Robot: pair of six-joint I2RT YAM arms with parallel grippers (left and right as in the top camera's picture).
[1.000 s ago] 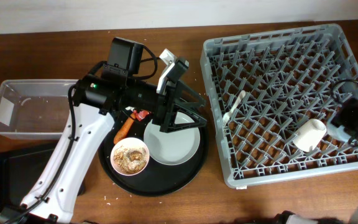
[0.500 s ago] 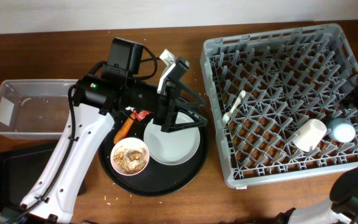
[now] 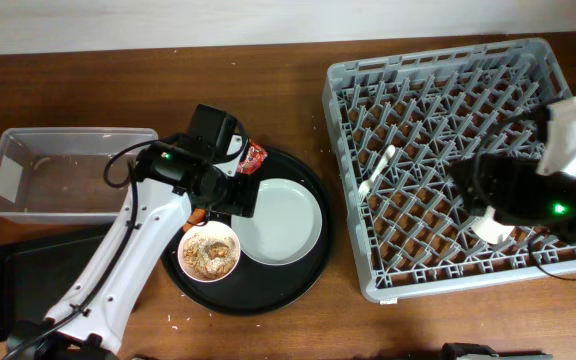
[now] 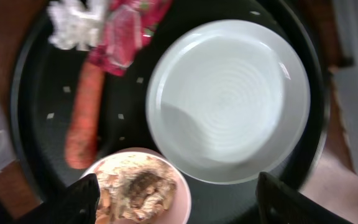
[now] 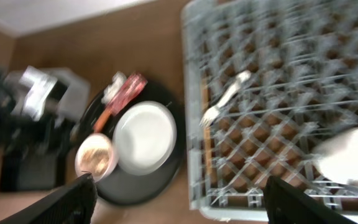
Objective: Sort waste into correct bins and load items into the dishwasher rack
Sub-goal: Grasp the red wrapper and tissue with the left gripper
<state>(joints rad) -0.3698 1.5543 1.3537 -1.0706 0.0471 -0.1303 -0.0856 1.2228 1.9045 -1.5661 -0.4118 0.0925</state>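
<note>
The left gripper (image 4: 183, 202) hangs above the round black tray (image 3: 288, 285) with its fingers spread wide and nothing between them. Under it, the white plate (image 4: 229, 99) fills the tray's right half, its edge close to the tray's rim. The bowl (image 4: 138, 190) of food scraps (image 4: 135, 186) sits just beside the plate's lower-left edge. The carrot piece (image 4: 84, 115), red wrapper (image 4: 126, 31) and tissue (image 4: 73, 22) crowd the tray's left and far side.

A narrow strip of bare table (image 3: 268, 60) separates the tray from the left wall of the dishwasher rack (image 3: 428, 100). The clear tub (image 3: 68, 172) stands to the tray's left. The flat black tray (image 3: 18, 270) lies nearer the front corner, partly under the left arm (image 3: 133, 250).

In the rack, a white utensil (image 3: 376, 170) rests near the left side, and the rear rows stand open. The white cup (image 3: 490, 230) lies toward the front right, half covered by the right arm (image 3: 533, 195). The right gripper (image 5: 185, 202) is also spread wide and empty, though its wrist view is blurred.

Half a second earlier the left gripper reached out across the plate. It has since drawn back over the tray's left side, uncovering the plate and the wrapper. The right arm, then at the table's right edge, has swung in over the rack and now hides the light-blue cup that lay beside the white cup.
</note>
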